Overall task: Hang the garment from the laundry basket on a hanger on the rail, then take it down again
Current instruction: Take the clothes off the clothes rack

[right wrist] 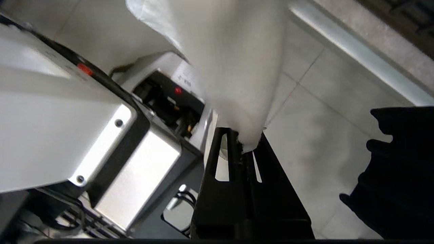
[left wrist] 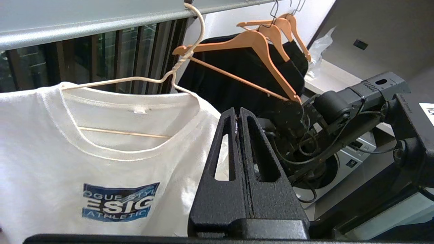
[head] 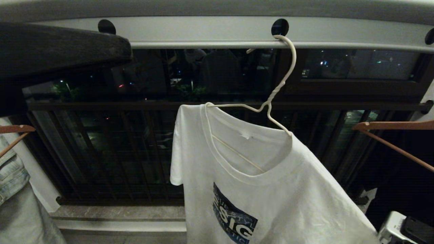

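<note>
Garment (head: 271,176), the white T-shirt with the blue chest print, fills the lower centre of my head view, hanging askew on the wire hanger (head: 268,106): one hanger arm crosses the neck opening at the frame's middle into one shoulder, the other runs under the shoulder toward the lower right.

Nearest to me, my right gripper (right wrist: 244,149) has its fingers pressed together on a pinch of the shirt's white cloth, low over the tiled floor (right wrist: 322,112), beside the robot's pale base housing (right wrist: 51,112). My left gripper (left wrist: 239,113) is also closed, holding nothing, poised just beside the shirt's shoulder in the centre of its own view.

Farther off, the hanger's hook rides over the rail (head: 217,32) at the top of the head view, next to one of its round dark holes. Brown wooden hangers (left wrist: 261,40) carrying dark clothes hang toward the upper right of the left wrist view, and a pale denim garment (head: 13,189) shows at the head view's lower left. Beyond all, dark balcony bars (head: 101,152).

I judge the hanging half done, if untidily; the taking-down looks to be starting with the right grip and is otherwise left. The laundry basket appears in none of my views, so I can say nothing of its contents.
</note>
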Available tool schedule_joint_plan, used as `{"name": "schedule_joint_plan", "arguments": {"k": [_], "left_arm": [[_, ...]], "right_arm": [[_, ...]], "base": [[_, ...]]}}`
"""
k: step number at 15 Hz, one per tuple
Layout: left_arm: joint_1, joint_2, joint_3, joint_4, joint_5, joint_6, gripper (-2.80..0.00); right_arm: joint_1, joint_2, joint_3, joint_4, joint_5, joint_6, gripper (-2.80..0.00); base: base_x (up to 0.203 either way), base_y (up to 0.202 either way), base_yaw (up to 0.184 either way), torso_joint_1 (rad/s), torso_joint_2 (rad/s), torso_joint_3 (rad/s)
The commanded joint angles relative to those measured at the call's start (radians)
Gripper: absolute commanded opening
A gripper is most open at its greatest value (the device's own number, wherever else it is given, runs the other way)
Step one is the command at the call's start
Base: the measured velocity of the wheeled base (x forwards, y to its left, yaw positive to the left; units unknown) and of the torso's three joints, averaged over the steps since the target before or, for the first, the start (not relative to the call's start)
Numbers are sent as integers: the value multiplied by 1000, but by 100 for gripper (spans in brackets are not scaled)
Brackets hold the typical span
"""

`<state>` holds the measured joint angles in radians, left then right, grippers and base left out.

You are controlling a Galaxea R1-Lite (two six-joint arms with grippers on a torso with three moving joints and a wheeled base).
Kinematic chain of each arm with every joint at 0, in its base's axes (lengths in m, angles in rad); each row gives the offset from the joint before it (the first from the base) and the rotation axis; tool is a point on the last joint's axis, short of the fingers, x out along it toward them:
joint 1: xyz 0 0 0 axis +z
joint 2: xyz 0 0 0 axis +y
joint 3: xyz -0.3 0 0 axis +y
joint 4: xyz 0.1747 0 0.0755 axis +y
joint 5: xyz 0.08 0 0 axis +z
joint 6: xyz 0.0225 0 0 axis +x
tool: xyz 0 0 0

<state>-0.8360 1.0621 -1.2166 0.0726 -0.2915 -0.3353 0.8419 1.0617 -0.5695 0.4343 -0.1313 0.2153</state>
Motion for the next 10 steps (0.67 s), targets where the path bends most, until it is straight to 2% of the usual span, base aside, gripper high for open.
{"name": "schedule_joint_plan", "arguments": {"k": [1,10], "left_arm": [[0,1,0,1,-2,-2,-280],[0,-8,-1,1,-2,-2,-280]], "right_arm": [[0,6,24,3,-2,0,-280],[0,38,75,1,-5,-10,-280]], "base": [[0,0,0,0,0,0],[0,0,0,0,0,0]]}}
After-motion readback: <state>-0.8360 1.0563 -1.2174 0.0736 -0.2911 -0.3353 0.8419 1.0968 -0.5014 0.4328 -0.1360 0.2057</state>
